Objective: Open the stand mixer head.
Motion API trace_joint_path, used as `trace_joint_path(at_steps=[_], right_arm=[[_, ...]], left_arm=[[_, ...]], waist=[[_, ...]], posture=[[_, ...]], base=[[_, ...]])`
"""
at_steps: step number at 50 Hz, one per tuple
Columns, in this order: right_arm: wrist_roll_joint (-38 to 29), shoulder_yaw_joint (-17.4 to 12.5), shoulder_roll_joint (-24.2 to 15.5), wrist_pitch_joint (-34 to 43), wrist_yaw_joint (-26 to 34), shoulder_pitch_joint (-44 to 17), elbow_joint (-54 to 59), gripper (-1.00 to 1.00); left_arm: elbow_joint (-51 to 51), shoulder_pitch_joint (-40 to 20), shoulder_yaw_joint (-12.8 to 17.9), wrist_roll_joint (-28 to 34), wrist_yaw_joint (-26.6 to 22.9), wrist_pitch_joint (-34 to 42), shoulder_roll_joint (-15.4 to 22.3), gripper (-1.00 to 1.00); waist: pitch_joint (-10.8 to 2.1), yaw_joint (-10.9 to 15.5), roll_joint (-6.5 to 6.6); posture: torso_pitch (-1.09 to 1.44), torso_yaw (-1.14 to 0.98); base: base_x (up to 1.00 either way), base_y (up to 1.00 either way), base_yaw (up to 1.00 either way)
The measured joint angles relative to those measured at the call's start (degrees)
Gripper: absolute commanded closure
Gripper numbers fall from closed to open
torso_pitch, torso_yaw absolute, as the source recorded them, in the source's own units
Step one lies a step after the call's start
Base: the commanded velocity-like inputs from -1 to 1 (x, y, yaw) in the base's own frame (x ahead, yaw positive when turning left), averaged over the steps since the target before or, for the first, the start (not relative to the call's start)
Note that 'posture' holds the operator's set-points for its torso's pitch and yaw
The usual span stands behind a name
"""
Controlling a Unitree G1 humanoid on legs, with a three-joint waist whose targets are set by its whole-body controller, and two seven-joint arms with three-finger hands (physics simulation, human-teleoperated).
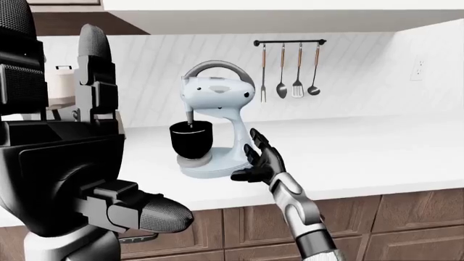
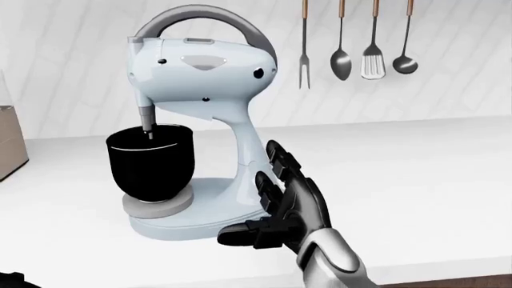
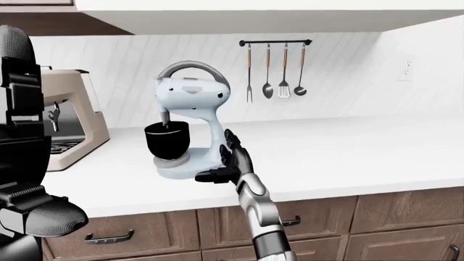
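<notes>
The right robot hand [image 2: 276, 207] stood with its fingers [image 2: 281, 159] spread apart and held nothing. It was low, just beside the neck of the stand mixer [image 2: 200, 132], on the right side in the head view, with the thumb [image 2: 244, 231] pointing left over the edge of the mixer base [image 2: 172, 225]. Whether the palm touched the neck, I could not tell. The left robot hand [image 1: 98, 70] was raised high at the left of the left-eye view, near the camera; its fingers seemed extended and it gripped nothing.

The mixer stood upright on the white table [image 2: 416, 180]. Its head [image 2: 204, 69] was lowered and level, and the beater shaft [image 2: 147, 123] reached down into the black bowl [image 2: 150, 162]. A grey handle [image 2: 204, 18] arched over the head.

To do the step well, I judged that the right robot hand should first rise from the base to the level of the head. A good place to push seemed to be under the left end of the head, above the bowl, or the fingers could hook the handle. The lift should follow an arc around the hinge low on the neck. A straight pull could drag the whole mixer on the table.

Utensils [image 2: 360, 42] hung on the wall behind, and a coffee machine [image 3: 69, 117] stood well apart.
</notes>
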Motion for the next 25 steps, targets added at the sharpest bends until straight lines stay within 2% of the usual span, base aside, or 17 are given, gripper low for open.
trace_joint_path(at_steps=[25], right_arm=[[-0.2,-0.7,0.0,-3.6,0.2,-3.1,6.9,-1.0]], left_arm=[[0.1,-0.2,0.3,-0.3,0.2,0.0,0.3,-1.0]], waist=[[0.04,0.0,0.12]], posture=[[-0.65,0.0]], base=[[0.0,0.0,0.0]])
